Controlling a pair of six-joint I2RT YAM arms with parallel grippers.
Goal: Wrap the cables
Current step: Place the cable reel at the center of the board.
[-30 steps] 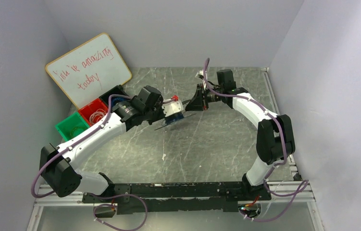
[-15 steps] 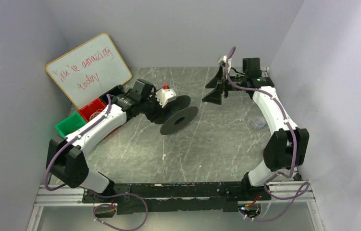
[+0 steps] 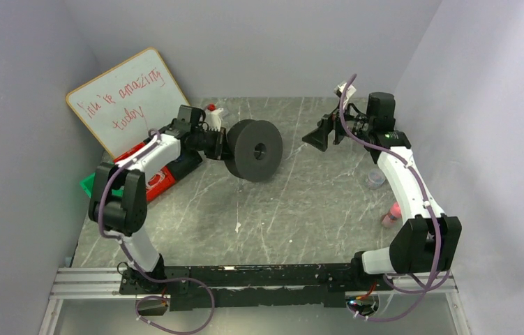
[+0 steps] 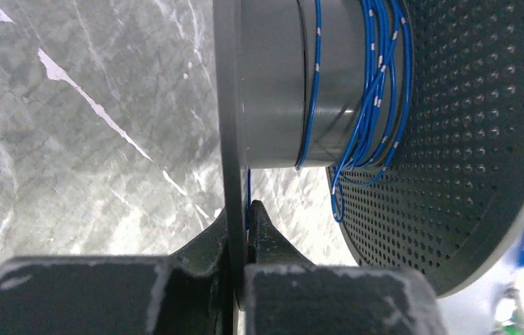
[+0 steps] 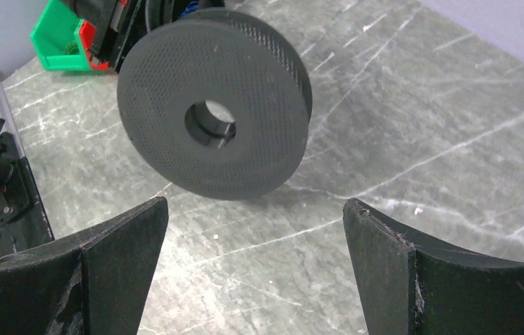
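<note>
While left pincer (image 4: 238, 230) clamps spool (image 3: 254, 149) flange, arm outstretched, right pincer (image 5: 255, 209) gapes wide

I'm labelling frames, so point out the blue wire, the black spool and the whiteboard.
blue wire (image 4: 377, 77): left wrist view, turns on the hub.
black spool (image 5: 259, 105): right wrist view, perforated flange.
whiteboard (image 3: 128, 98): top view, written face.

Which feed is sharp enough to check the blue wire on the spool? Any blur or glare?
Left wrist: blue wire on the spool core is crisp; only the bottom right corner past the flange is bright blur. Right wrist: spool face sharp, winding hidden behind it, its fingers dark in the foreground. Top external: even light, no glare, wire too thin to make out.
</note>
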